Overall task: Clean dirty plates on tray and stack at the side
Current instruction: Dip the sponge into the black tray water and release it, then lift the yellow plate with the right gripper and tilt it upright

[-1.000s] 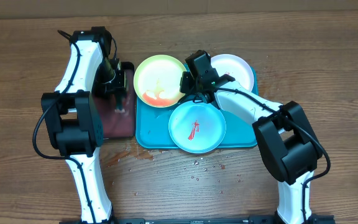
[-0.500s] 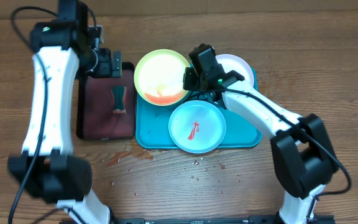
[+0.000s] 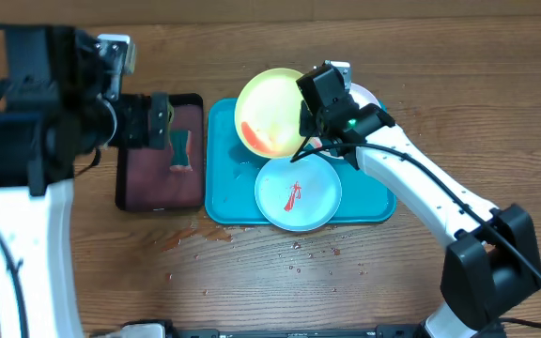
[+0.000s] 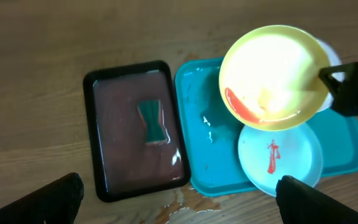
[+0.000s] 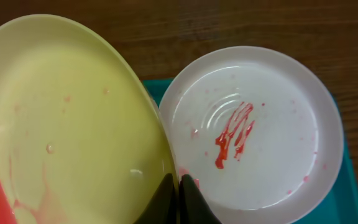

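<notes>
Right gripper (image 3: 310,117), seen from overhead, is clamped on the right rim of the yellow-green plate (image 3: 269,113). That plate is tilted over the far part of the turquoise tray (image 3: 225,178), with a red smear low on its left side. The pale mint plate (image 3: 298,192) lies flat at the tray's near edge with a red mark in its middle. The yellow-green plate overlaps its far rim. Only a sliver of the white plate (image 3: 368,96) shows behind the right gripper. The left gripper (image 3: 158,122) hangs above the dark-red tray (image 3: 153,183), which sits just left of the turquoise one and holds a small greenish piece (image 3: 180,150).

From the left wrist, the left gripper (image 4: 179,183) is spread wide, one finger in each bottom corner and nothing between them. Below it lie the dark-red tray (image 4: 114,162) with the greenish piece (image 4: 153,121) and the turquoise tray (image 4: 197,130). The yellow-green plate (image 4: 272,74) covers part of the mint plate (image 4: 281,158) and most of the white plate (image 4: 332,57). The right gripper (image 4: 325,78) pinches its right rim. A wet patch (image 4: 179,200) marks the wooden table (image 4: 36,74) at the trays' near edge.

From the right wrist, the right gripper (image 5: 179,196) is closed on the edge of the yellow-green plate (image 5: 61,124). Beside it the white plate (image 5: 272,124), streaked red at its centre, rests on the turquoise tray (image 5: 350,193).
</notes>
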`<state>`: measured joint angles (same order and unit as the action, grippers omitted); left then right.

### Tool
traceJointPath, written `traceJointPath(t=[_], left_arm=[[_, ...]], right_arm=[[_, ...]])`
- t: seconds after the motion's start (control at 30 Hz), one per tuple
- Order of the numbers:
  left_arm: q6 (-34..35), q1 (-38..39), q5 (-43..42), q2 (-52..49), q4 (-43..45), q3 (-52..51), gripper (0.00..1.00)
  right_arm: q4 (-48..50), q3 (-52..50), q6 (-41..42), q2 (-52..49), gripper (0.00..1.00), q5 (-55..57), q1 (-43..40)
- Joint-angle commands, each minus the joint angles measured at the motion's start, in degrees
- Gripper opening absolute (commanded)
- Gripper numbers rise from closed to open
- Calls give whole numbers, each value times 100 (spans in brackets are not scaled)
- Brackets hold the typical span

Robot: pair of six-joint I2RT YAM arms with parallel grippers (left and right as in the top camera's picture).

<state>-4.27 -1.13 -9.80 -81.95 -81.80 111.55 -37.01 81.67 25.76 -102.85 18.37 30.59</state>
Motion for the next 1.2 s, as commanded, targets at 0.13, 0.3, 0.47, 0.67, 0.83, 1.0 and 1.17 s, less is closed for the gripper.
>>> traceJointPath(t=[0.13, 0.3, 0.47, 0.67, 0.83, 1.0, 1.17], left_arm=[[-345, 39, -201, 1484, 507, -1672, 100], [-214, 37, 166, 2568, 1202, -3340, 100], [138, 37, 310, 3193, 1700, -4496, 100], [260, 39, 468, 3294, 1996, -4732, 100], [258, 39, 535, 3244, 2052, -4734, 100], [258, 39, 535, 3187, 2031, -4734, 100], [258, 39, 535, 3134, 2031, -4734, 100]], right_arm=[[-28, 175, -533, 326, 4, 979, 275], [-42, 175, -592, 326, 4, 1036, 321], [-39, 175, -634, 326, 4, 1143, 321], [-13, 175, -826, 326, 4, 1239, 321], [96, 175, -1108, 326, 4, 1698, 323], [247, 175, -1471, 323, 4, 2107, 411], [466, 173, -1906, 323, 4, 2830, 682]])
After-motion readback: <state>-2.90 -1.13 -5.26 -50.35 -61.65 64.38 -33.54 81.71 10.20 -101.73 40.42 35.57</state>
